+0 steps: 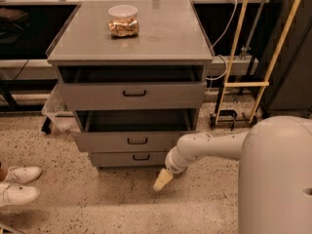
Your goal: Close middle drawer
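The grey cabinet has three drawers. The middle drawer has a small dark centre handle and stands out a little from the cabinet, with a dark gap above its front. The top drawer also stands slightly out. The lowest drawer is flush. My gripper, cream-tipped at the end of the white arm, hangs low over the floor just in front of the cabinet's lower right, below the middle drawer's right end and apart from its front.
A clear tub of snacks sits on the cabinet top. White shoes are on the floor at left. A clear bin stands left of the cabinet. A yellow frame and cables are at right. My white body fills the lower right.
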Robot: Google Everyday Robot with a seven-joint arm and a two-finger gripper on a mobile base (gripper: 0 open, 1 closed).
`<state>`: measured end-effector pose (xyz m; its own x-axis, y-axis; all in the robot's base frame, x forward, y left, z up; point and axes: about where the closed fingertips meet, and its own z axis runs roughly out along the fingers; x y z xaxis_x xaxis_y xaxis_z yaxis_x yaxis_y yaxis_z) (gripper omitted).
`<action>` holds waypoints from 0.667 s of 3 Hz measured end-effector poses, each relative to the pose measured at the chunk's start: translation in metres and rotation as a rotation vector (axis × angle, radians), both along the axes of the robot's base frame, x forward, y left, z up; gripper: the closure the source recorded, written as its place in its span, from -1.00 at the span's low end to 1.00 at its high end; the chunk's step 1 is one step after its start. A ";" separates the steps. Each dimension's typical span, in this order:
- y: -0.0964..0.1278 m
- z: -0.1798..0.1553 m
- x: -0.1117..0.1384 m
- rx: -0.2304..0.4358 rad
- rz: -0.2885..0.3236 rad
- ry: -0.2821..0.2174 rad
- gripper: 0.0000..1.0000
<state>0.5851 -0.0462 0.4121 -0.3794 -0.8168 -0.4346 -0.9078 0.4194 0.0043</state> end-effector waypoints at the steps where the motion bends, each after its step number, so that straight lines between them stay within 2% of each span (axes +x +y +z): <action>1: 0.003 -0.007 0.034 0.013 -0.021 -0.028 -1.00; 2: 0.009 -0.014 0.103 0.050 -0.103 -0.092 -1.00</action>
